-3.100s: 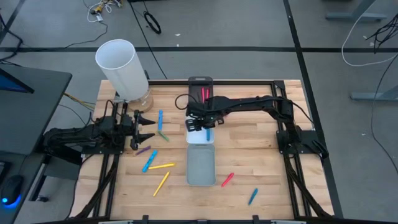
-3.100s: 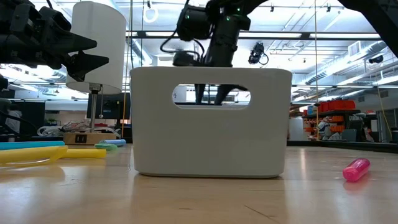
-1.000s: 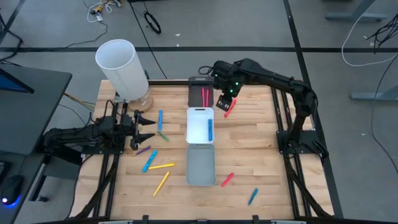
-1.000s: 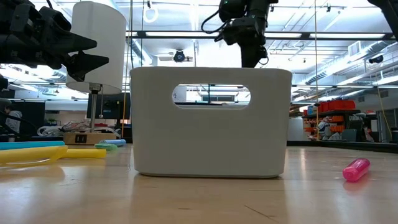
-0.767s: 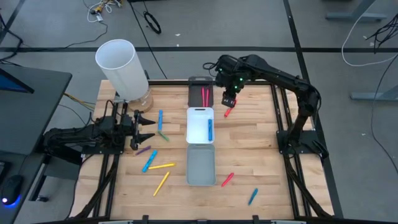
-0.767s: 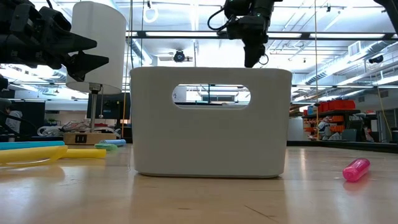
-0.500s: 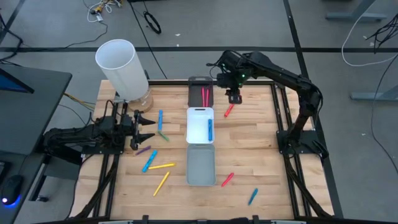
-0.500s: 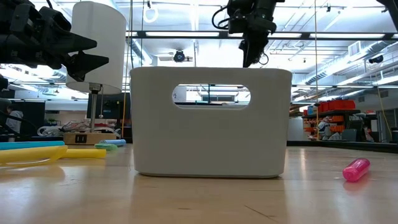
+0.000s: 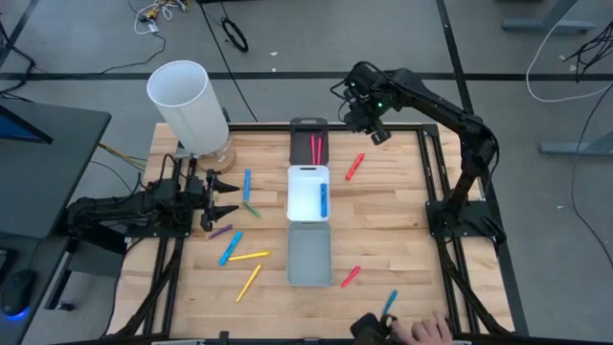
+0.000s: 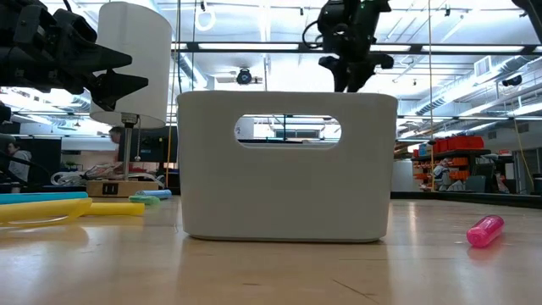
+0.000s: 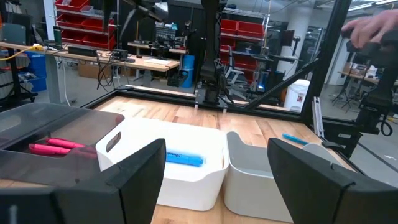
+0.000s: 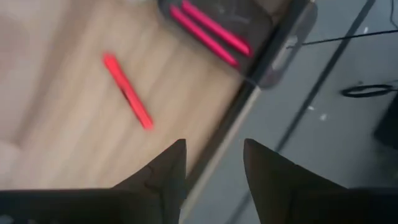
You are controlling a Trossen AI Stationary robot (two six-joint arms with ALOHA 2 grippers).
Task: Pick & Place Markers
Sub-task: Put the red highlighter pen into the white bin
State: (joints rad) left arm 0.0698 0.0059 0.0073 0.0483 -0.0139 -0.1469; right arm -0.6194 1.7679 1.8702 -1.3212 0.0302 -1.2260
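While hovering over the bench's far edge, right pincer (image 9: 375, 129) now gapes empty; red marker (image 9: 354, 167), already there a second ago, lies outside the black tray (image 9: 308, 126), needing re-grasp.

Markers (image 9: 247, 257) scattered flat: two red in the 12 o'clock tray (image 9: 309, 129), one blue in the white tray (image 9: 299, 177).

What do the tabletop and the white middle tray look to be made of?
The tabletop looks like wood: pale butcher-block strips with visible grain and a soft sheen. The white tray seems moulded plastic, smooth and matte to slightly glossy, with rounded corners and a cut-out handle slot.
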